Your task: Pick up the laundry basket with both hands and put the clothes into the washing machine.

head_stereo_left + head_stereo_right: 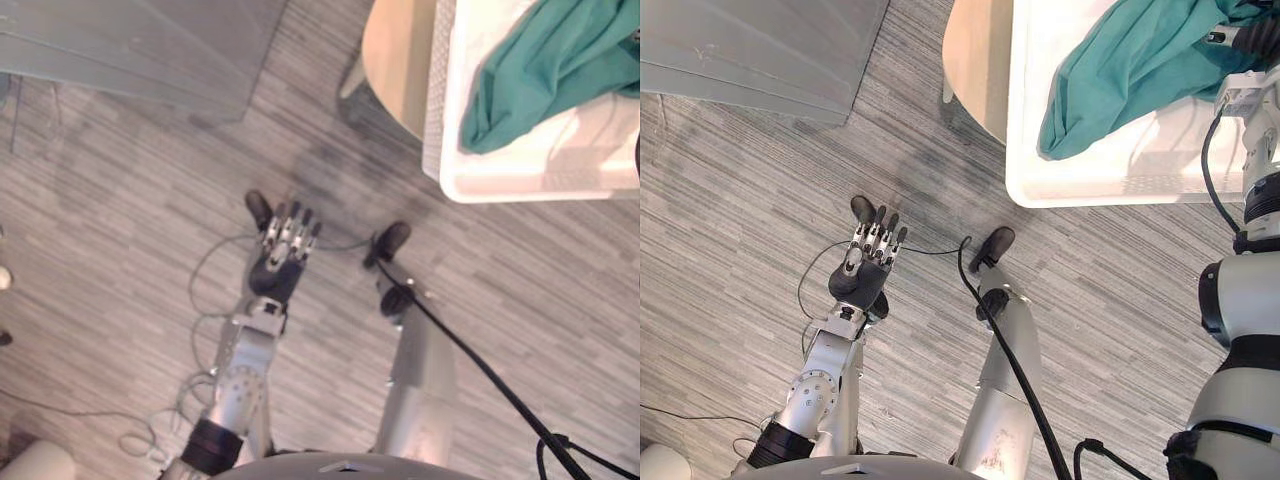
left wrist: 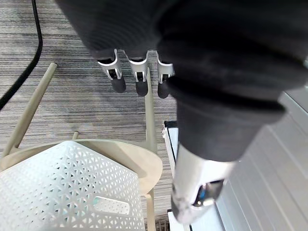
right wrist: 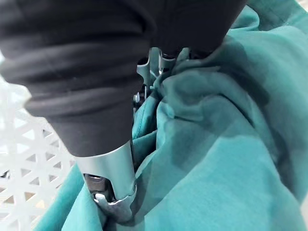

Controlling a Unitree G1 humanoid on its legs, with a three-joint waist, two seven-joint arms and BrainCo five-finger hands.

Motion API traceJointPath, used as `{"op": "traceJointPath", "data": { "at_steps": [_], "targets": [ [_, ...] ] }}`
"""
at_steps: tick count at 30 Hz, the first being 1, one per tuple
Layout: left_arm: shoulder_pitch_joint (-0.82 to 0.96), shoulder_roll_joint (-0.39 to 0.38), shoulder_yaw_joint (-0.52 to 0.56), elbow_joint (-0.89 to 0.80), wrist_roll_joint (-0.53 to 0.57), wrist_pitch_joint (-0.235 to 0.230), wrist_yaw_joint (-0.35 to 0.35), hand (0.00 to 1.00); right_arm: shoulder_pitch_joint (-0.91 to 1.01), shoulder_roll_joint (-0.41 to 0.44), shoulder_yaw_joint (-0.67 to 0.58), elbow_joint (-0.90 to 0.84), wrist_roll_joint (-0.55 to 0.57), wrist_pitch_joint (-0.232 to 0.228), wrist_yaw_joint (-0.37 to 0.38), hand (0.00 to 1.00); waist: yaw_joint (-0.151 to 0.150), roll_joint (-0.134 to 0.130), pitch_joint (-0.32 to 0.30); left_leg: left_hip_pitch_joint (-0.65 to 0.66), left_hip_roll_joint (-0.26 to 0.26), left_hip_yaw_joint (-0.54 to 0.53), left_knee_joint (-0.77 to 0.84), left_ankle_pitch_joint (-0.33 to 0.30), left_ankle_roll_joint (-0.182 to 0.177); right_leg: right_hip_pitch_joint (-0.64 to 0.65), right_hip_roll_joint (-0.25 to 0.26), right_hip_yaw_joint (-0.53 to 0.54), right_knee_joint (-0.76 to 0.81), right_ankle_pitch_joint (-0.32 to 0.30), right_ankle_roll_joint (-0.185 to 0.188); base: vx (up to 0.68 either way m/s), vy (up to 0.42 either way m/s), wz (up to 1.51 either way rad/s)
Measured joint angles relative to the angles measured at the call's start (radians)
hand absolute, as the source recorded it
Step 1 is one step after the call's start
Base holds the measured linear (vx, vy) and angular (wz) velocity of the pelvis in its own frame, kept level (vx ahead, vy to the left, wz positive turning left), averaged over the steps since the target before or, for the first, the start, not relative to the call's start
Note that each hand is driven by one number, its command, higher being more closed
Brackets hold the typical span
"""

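l hand (image 1: 864,275) hangs over the floor (image 1: 730,260) nr the robot, fingers straight & a bit apart, holding nothing; prob parked ready for its side of the lift; further out, white laundry basket (image 1: 1110,194) sits on a round wooden stool (image 1: 975,60); teal cloth (image 1: 1120,80) heaped inside; r hand (image 3: 111,179) buried in it, can't tell if it grips.

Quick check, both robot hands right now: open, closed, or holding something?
Left robot hand: open, fingers straight, holding nothing.
Right robot hand: pushed into the teal cloth in the white basket; grip cannot be told.
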Motion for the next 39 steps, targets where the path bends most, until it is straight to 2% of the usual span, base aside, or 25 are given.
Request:
{"op": "traceJointPath", "data": {
  "at_steps": [10,15,16,24,28,39],
  "targets": [
    [0.034,0.024,-0.001,0.011,0.000,0.000,-0.021,0.00,-0.037,-0.042,0.022,-0.068,0.137,-0.005,0.079,0.00,0.010,0.007,-0.013,-0.044,0.000,-0.003,0.000,0.005,-0.006,-0.040,0.000,-0.005,-0.003,0.009,-0.002,-0.05,-0.080,0.00],
    [0.033,0.017,-0.005,0.038,0.000,-0.001,-0.023,0.00,-0.042,-0.037,0.027,-0.073,0.139,-0.014,0.087,0.00,0.035,0.045,-0.042,-0.045,-0.005,-0.025,0.000,0.007,-0.009,-0.038,-0.002,-0.008,0.007,0.009,-0.007,-0.06,-0.100,0.04],
    [0.033,0.017,-0.004,0.038,0.000,-0.002,-0.023,0.00,-0.042,-0.029,0.027,-0.073,0.139,-0.014,0.087,1.00,0.037,0.050,-0.050,-0.046,-0.005,-0.027,0.000,0.007,-0.009,-0.037,-0.002,-0.010,0.009,0.007,-0.007,-0.06,-0.106,0.02],
    [0.033,0.016,-0.011,0.038,0.000,-0.002,-0.023,0.00,-0.029,0.051,0.048,-0.071,0.124,-0.014,0.121,1.00,0.037,0.051,-0.086,-0.041,-0.005,-0.037,-0.001,0.008,-0.009,-0.026,-0.003,-0.019,0.008,0.000,-0.003,-0.06,-0.104,0.01],
    [0.033,0.016,-0.011,0.038,0.000,-0.002,-0.021,0.00,-0.016,0.117,0.042,-0.068,0.122,-0.014,0.120,1.00,0.035,0.051,-0.087,-0.034,-0.004,-0.054,-0.001,0.012,-0.008,-0.003,-0.003,-0.034,0.007,0.004,-0.009,-0.05,-0.101,0.07],
    [0.032,0.013,-0.003,0.030,0.000,-0.004,-0.017,0.00,0.006,0.207,0.002,-0.032,0.085,-0.014,0.099,1.00,0.029,0.049,-0.086,-0.007,-0.002,-0.054,0.001,0.012,-0.008,0.032,-0.003,-0.038,0.003,0.003,-0.008,-0.04,-0.095,0.01]
  ]
}}
